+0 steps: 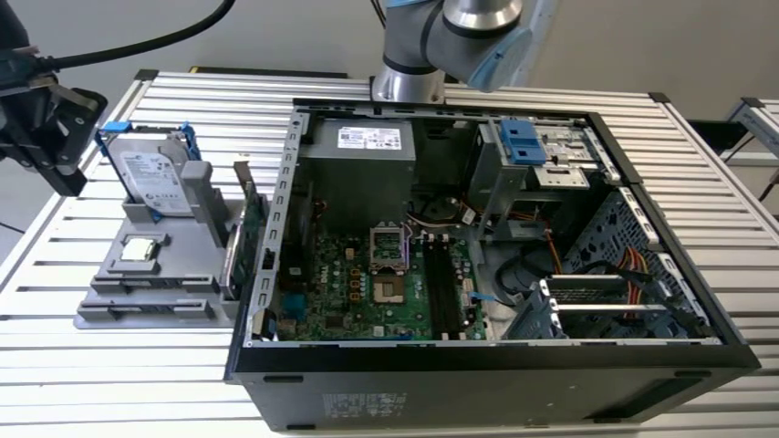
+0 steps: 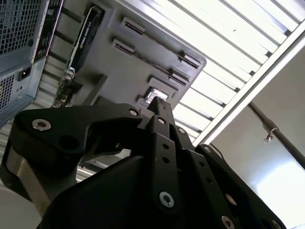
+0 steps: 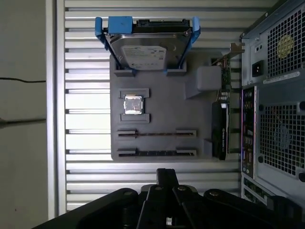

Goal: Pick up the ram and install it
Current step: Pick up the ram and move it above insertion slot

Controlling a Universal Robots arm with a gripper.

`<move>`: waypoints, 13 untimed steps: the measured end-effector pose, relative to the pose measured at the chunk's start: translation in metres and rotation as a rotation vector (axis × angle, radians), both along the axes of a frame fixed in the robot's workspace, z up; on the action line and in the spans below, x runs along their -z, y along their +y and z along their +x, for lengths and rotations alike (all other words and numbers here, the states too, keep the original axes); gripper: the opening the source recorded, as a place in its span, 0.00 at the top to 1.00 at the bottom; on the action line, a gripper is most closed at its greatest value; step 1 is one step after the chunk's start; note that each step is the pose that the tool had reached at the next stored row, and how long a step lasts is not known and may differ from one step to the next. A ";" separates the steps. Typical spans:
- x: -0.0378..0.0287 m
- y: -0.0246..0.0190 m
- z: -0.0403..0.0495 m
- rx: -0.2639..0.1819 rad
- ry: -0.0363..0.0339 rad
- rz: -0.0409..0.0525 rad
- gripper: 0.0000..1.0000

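Begins at the hand (image 3: 167, 172): drawn narrow, tips together, grips nothing. Hangs clear above the worktop (image 3: 86, 186), apart from the grey holder (image 3: 162, 109).

Just beyond, in the first wrist view, finds the ram (image 3: 157, 153) on edge in the holder's nearest slot, untouched. Cannot tell whether the thin strip in the next slot is a second stick.

Further on, passes a chip (image 3: 133, 105) in its pocket, then the drive (image 3: 145, 50) upright between blue clips. Puts the card (image 3: 219, 133) along the holder's side, next to the case (image 3: 276, 95).

Farthest, in the exterior view, looks into the open case at the board (image 1: 365, 292) and its long dark slots (image 1: 441, 297); cannot make out any stick seated there.

Reads as barely begun: nothing lifted, nothing installed. Leaves both pick-up and fitting to do.
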State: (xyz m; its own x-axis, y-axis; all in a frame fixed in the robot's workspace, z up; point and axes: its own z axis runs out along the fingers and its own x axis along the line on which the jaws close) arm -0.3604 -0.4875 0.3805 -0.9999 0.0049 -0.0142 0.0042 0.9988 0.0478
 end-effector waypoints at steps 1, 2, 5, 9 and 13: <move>0.0000 0.0000 0.0000 -0.008 -0.0001 0.0000 1.00; 0.0001 0.0000 0.0000 -0.016 -0.0001 0.0000 1.00; 0.0000 0.0000 0.0000 -0.043 0.0000 -0.0001 1.00; 0.0000 0.0000 0.0000 -0.063 0.0000 -0.0001 1.00; 0.0001 0.0000 -0.0001 -0.091 -0.0001 0.0000 1.00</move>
